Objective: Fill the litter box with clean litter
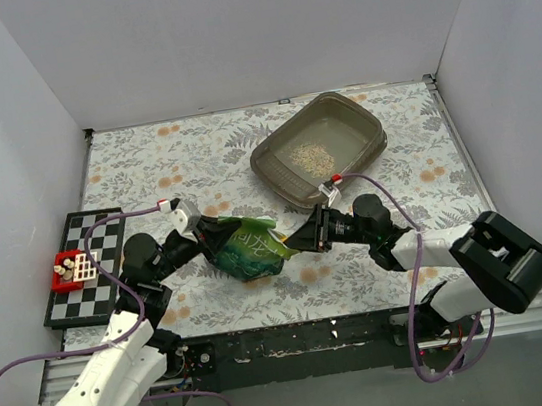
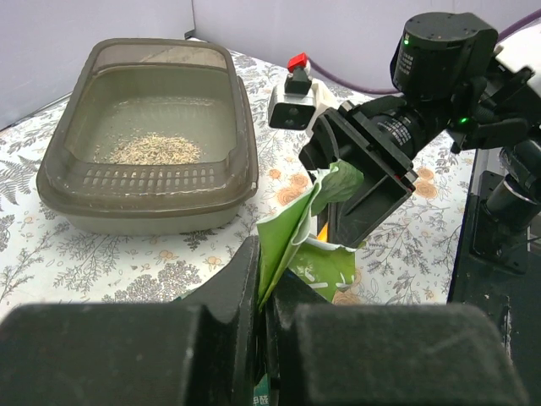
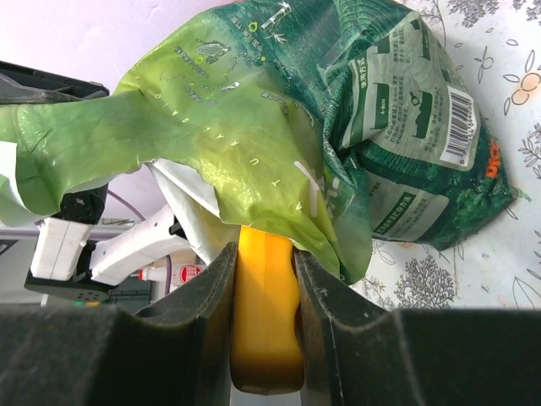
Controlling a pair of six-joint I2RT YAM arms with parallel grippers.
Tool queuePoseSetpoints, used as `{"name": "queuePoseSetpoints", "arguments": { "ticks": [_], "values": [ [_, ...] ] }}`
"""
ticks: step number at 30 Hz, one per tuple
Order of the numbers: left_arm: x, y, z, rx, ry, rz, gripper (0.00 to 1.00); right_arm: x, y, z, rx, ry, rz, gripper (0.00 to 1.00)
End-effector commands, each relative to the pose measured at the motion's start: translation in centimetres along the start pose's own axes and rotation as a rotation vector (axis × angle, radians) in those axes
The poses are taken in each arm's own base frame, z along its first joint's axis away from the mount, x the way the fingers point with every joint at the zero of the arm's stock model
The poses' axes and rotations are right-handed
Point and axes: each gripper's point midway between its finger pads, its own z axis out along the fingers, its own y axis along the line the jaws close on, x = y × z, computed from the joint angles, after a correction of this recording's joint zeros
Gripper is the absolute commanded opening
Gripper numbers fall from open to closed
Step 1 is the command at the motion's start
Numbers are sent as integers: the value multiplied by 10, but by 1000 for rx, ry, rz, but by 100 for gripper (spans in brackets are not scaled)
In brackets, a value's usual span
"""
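Note:
The grey-brown litter box (image 1: 366, 159) stands at the back right and shows in the left wrist view (image 2: 245, 161). A thin patch of pale clean litter (image 1: 313, 156) lies on its floor, also in the left wrist view (image 2: 152, 150). A glossy green bag (image 1: 249, 246) lies at mid-table. My left gripper (image 1: 202, 235) is shut on the bag's torn top edge (image 2: 292, 233). My right gripper (image 1: 301, 238) is shut on the yellow-orange scoop's handle (image 3: 266, 313); the scoop's head is hidden inside the bag's mouth (image 3: 254, 144).
A black-and-white checkerboard (image 1: 83, 265) lies at the left edge with a small red-and-white box (image 1: 70, 269) on it. White walls close in the floral tablecloth on three sides.

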Motion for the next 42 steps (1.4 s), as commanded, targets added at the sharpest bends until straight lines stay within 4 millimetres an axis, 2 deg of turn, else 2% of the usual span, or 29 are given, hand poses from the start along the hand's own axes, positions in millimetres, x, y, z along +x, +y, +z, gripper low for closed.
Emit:
{"name": "queuePoseSetpoints", "arguments": {
  "ticks": [1,8,15,27,42],
  "values": [
    [7,-2,-1,10,11,-14,0,-4,13,5,-124,-25,-24,1],
    [9,-2,1,14,18,-11,0,-20,37,4,-236,-107,-86,1],
    [10,-4,1,21,18,-13,0,-33,50,-3,-346,-216,-82,1],
    [12,-5,1,27,21,-9,0,-29,65,-24,-443,-269,-96,1],
    [12,-5,1,24,23,-7,0,-32,80,-48,-442,-294,-116,1]
  ]
}}
